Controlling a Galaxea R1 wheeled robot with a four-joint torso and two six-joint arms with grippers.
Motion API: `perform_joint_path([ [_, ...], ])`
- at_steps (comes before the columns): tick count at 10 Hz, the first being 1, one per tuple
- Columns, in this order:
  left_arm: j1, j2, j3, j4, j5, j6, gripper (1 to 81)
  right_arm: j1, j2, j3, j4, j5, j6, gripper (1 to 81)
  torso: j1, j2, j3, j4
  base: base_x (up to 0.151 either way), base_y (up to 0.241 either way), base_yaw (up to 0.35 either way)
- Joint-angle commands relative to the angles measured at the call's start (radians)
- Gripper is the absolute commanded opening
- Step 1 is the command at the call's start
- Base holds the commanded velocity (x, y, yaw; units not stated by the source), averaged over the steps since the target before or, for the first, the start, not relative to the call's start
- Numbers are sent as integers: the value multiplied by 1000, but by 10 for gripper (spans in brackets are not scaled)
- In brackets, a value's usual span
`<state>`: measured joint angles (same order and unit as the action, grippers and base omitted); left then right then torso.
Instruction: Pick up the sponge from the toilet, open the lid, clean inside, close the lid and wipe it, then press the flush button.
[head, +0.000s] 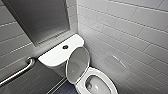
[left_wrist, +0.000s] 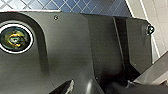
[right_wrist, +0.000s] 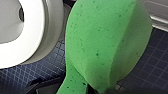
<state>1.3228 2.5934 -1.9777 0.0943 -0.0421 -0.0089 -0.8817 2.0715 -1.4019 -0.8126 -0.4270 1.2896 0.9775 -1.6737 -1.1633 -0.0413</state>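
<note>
Sponge (right_wrist: 105, 42): green, in the air over the blue tiled floor (right_wrist: 30, 72), just beside the outer side of the toilet bowl; can't tell if it touches.
Sponge axis: long axis runs straight out from the R gripper (right_wrist: 77, 87). Narrow squeezed end sits at the jaws, broad free end points away from the wrist, face bowed.
R jaws: closed on sponge's near end, pinching it thin.
L gripper: can't tell if open or closed.
Toilet (head: 56, 56): white, set in a tiled corner. In head view its long axis runs from the tank at upper left to the bowl at lower right.
Lid (head: 78, 63): up, standing on its rear hinge and leaning back against the tank, inner face twd the bowl.
Seat (head: 111, 86): down on the bowl.
Flush button (head: 65, 46): dark, round, centre of tank top, untouched.
Grab bar (head: 18, 72): metal, on wall left of tank.
</note>
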Motion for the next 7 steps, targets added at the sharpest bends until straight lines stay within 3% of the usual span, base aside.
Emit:
perform_joint_path([
  [1, -7, -19, 20, -21, 67, -5, 811, 19, -78, 37, 3, 6, 10, 10, 0, 0, 0, 0, 0, 0, 0],
  [2, -7, -16, 19, -24, 67, -5, 811, -36, -98, 26, -14, 80, 8, 10, 0, 0, 0, 0, 0, 0, 0],
  [4, -7, -13, 13, -21, 65, -3, 811, -164, -97, -90, -34, 307, 7, 10, 0, 0, 0, 0, 0, 0, 0],
  [5, -7, -9, 13, -15, 65, -3, 811, -191, -86, -139, -36, 373, -1, 10, 0, 0, 0, 0, 0, 0, 0],
  [7, -7, -2, 13, -11, 64, -3, 811, -194, -89, -146, -36, 389, -4, 10, 0, 0, 0, 0, 0, 0, 0],
])
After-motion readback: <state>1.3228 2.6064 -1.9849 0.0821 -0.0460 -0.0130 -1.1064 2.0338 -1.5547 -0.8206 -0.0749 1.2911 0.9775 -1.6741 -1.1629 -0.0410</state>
